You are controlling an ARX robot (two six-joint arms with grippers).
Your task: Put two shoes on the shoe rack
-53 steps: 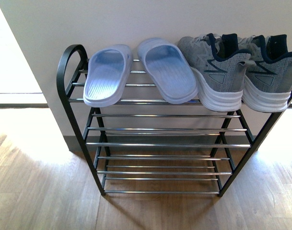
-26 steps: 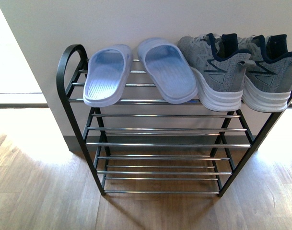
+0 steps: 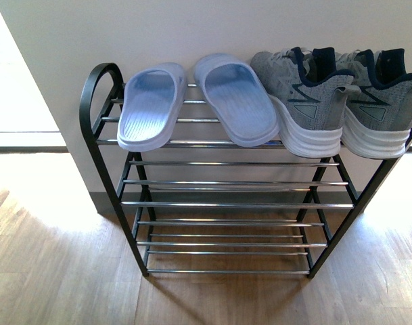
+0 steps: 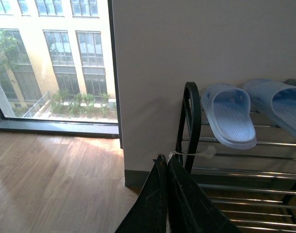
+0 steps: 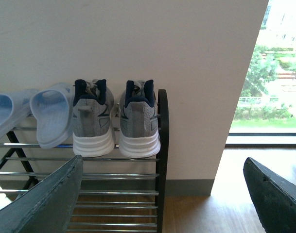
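Unchanged from a second ago. Nearest, left end effector (image 4: 166,162) pinched together, empty; right end effector (image 5: 162,194) spread wide, empty. Beyond, shoe rack (image 3: 233,203) of chrome rods and black uprights. On top tier: ribbed pale blue slides (image 3: 195,101), beside grey knit sneakers (image 3: 341,101), heels outward.

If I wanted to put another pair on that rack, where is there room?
The top shelf is crowded: slides and sneakers fill it end to end. The lower shelves between the black uprights hold nothing.
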